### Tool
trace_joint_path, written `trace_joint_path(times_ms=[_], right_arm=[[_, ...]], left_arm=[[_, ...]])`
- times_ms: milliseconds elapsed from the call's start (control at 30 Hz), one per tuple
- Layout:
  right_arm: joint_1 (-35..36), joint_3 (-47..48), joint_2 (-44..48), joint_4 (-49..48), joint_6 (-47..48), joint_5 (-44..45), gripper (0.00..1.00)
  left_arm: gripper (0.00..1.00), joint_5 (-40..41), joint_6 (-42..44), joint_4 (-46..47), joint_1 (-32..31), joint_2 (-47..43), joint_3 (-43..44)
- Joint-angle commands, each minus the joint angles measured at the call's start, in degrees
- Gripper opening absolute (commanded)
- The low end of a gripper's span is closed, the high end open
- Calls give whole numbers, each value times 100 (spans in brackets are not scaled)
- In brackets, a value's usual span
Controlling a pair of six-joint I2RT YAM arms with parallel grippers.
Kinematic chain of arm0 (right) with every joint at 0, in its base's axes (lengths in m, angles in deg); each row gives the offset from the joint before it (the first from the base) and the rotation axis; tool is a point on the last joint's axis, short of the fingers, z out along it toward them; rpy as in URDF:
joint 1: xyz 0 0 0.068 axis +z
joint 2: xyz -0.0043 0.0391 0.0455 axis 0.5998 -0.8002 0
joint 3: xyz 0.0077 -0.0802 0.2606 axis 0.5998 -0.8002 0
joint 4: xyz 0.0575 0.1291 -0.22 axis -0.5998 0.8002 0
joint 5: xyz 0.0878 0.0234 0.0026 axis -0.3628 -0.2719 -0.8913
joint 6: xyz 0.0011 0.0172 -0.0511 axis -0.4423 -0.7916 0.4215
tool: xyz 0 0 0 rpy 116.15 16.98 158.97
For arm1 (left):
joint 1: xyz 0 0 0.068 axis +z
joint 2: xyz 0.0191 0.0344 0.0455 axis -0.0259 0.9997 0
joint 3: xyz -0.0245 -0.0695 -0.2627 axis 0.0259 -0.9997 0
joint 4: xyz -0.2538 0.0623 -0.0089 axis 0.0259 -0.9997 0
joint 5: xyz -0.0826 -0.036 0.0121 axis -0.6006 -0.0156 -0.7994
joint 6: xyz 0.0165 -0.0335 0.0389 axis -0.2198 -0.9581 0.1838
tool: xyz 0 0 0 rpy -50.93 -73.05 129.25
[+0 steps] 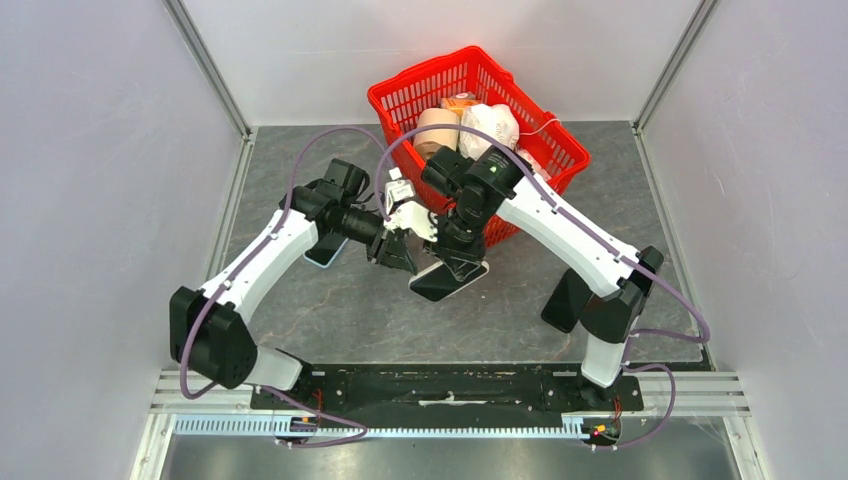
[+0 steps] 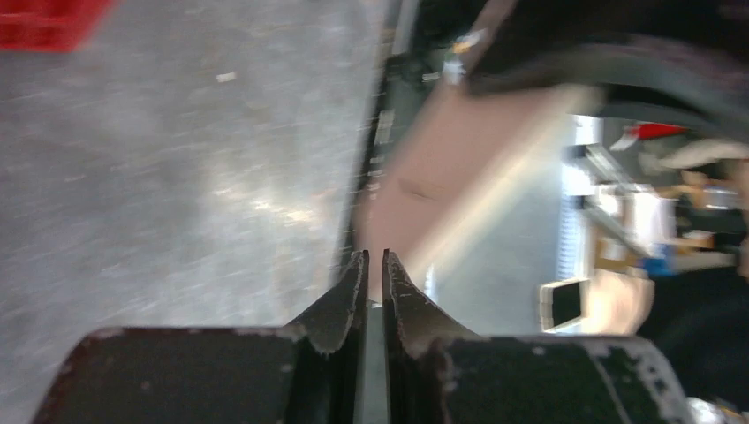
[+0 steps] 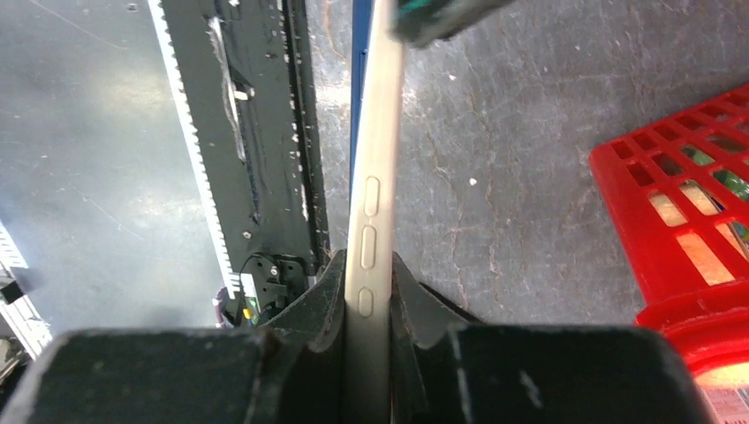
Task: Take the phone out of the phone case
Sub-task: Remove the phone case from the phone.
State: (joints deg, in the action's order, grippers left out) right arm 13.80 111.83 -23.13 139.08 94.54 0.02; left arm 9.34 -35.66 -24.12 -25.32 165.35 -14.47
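1. Top external: fingertips of both pincers hard to pick out against their dark bodies. One phone (image 1: pixel 448 280), tilted above the table, clenched by the right gripper (image 1: pixel 455 258). Left gripper (image 1: pixel 393 252) just beside its left end, contact unclear. One more flat slab (image 1: pixel 325 255) half hidden under the left arm. One red basket (image 1: pixel 400 95) behind.
2. Left wrist: heavily blurred. Left gripper (image 2: pixel 373 256) pressed almost together; impossible to tell whether anything is pinched.
3. Right wrist: right gripper (image 3: pixel 366 261) grasping the pale phone case (image 3: pixel 375 159) edge-on between its fingers. Three button bumps. Far end beside a blurred dark shape.
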Motion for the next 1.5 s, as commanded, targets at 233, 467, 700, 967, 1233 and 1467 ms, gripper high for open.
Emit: trace_joint_path(times_ms=[233,467,700,967,1233,1467], right_arm=[[-302,-53,778,-842,14,-1920,0],[-690,-194,916,-915,-87,-2227,0],[-996,-229,906,-919,-136,-2689,0],[-1182,-192,793,-967,-339,-2942,0],[-1185,-90,625,-1075,-462,-2953,0],[-1187,-53,599,-1177,-562,-2948,0]], left_arm=[[4,1080,1414,-366,458,312,476],[28,840,2697,-1514,810,255,909],[43,860,3658,-2499,819,-126,1066],[56,626,4089,-3160,811,-755,1247],[78,352,2118,-1572,553,-984,1365],[85,89,1008,-664,192,-707,1285]])
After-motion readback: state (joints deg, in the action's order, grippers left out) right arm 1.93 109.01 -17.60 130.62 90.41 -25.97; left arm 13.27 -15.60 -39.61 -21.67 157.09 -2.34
